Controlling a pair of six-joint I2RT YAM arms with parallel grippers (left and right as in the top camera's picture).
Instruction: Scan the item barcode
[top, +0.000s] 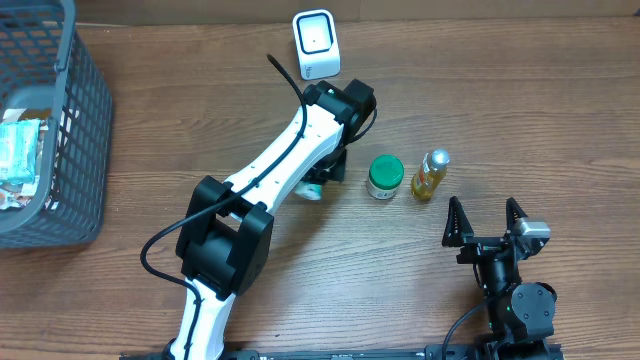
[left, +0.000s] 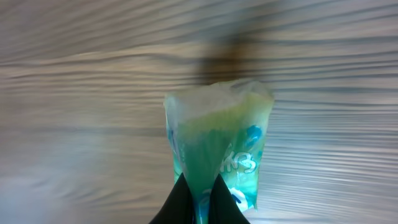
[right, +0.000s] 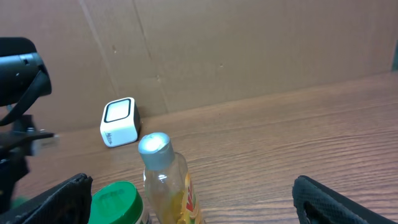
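Observation:
A translucent green and teal packet (left: 217, 143) is pinched at its upper end by my left gripper (left: 199, 198), which is shut on it above the wooden table. From overhead, only a corner of the packet (top: 313, 191) shows beneath the left gripper (top: 328, 172). The white barcode scanner (top: 316, 44) stands at the back of the table, beyond the left wrist; its pale window (right: 118, 122) also shows in the right wrist view. No barcode is visible on the packet. My right gripper (top: 485, 222) stands open and empty near the front right.
A green-lidded jar (top: 385, 176) and a small bottle of yellow liquid (top: 431, 174) stand between the two grippers, ahead and to the left of the right gripper (right: 199, 208). A grey basket (top: 85, 120) holding packets (top: 20, 150) sits at the far left. A cardboard wall (right: 249, 43) backs the table.

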